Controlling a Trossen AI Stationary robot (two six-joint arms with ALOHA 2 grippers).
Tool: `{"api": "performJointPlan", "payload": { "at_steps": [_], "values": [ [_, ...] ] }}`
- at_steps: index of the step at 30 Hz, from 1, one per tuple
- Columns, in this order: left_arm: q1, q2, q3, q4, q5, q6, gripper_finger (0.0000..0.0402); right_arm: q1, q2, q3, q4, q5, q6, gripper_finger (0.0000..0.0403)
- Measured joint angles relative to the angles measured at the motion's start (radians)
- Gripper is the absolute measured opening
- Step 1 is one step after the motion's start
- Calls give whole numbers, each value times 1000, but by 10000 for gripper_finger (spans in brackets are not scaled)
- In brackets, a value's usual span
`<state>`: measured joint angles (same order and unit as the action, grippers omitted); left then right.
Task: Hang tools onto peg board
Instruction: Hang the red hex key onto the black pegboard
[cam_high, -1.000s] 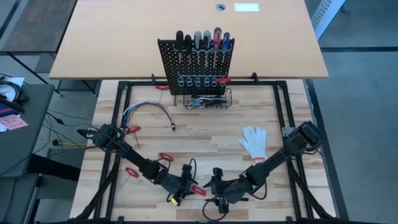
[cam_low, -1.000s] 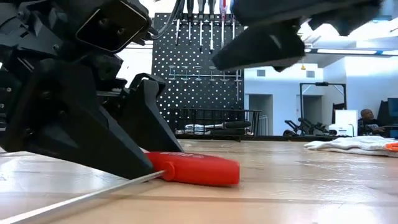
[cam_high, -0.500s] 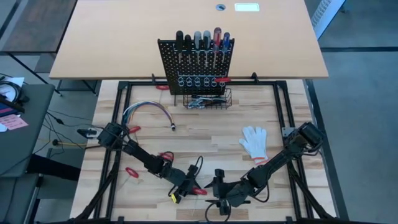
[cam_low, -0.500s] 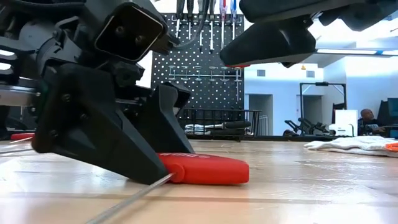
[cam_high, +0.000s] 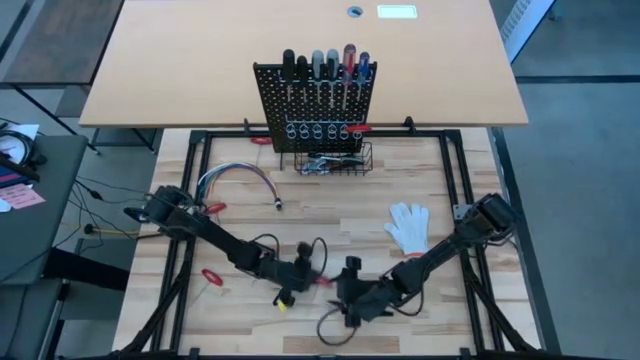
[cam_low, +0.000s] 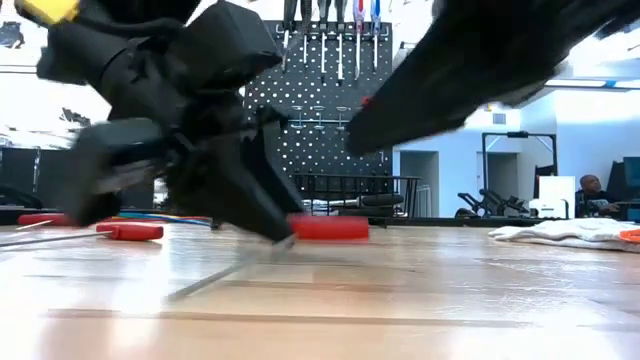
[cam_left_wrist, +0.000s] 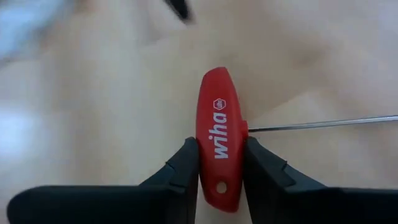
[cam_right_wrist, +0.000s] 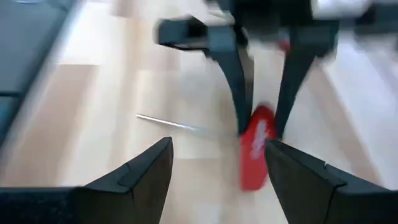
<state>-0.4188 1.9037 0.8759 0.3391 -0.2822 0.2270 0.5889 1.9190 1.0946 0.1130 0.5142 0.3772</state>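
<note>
The red T-handle screwdriver (cam_left_wrist: 219, 140) is held up off the tabletop (cam_high: 330, 225), its handle pinched between the fingers of the left gripper (cam_left_wrist: 219, 177); the thin metal shaft (cam_left_wrist: 323, 123) projects sideways from the handle. White lettering on the handle reads "wiha". The right gripper (cam_right_wrist: 214, 165) sits just beside it, fingers spread, facing the left gripper. Other red-handled tools (cam_low: 135, 231) lie farther left, apparently screwdrivers. A white glove (cam_high: 409, 226) and a bundle of coloured cables (cam_high: 235, 178) lie between the grippers and the peg board (cam_high: 315, 105), which stands at the far side, screwdrivers hung along its top.
</note>
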Motion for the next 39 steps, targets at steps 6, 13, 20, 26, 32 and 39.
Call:
{"api": "performJointPlan", "payload": {
  "at_steps": [6,13,20,26,32,39],
  "values": [
    [-46,-118,-1,-143,-463,170,79,-94,0,-18,-75,36,118,260],
    [-124,-149,-2,-184,-812,314,79,-201,-16,-179,199,12,51,260],
    [-141,-149,-2,-172,-901,370,79,-288,-55,-277,571,-123,-118,260],
    [-119,-150,-2,-171,-903,378,79,-361,-55,-278,632,-237,-169,254],
    [-99,-151,-2,-168,-904,380,79,-420,-55,-278,663,-341,-184,208],
    [-83,-151,-1,-169,-903,367,92,-440,-55,-278,667,-363,-174,92]
  ]
}}
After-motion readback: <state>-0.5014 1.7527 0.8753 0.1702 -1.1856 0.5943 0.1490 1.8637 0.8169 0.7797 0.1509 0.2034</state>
